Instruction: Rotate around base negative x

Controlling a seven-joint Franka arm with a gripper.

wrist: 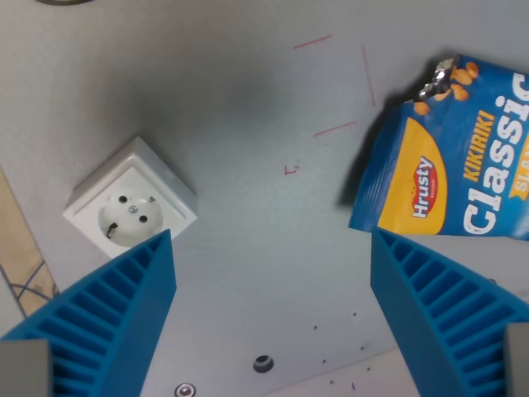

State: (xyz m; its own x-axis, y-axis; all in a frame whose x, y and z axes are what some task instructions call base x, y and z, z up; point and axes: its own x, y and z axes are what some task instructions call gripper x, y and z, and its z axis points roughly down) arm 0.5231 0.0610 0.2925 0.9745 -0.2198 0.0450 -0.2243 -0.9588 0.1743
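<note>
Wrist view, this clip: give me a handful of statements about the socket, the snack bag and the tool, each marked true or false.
1. The tool is open with nothing between its blue fingers. True.
2. The white socket lies at the wrist view's right. False: it lies at the wrist view's left, just above the left finger.
3. The blue snack bag is torn open at its top. True.
4. The snack bag rests on top of the socket. False: they lie apart, with bare grey table between them.
5. Thin red lines are marked on the table. True.
</note>
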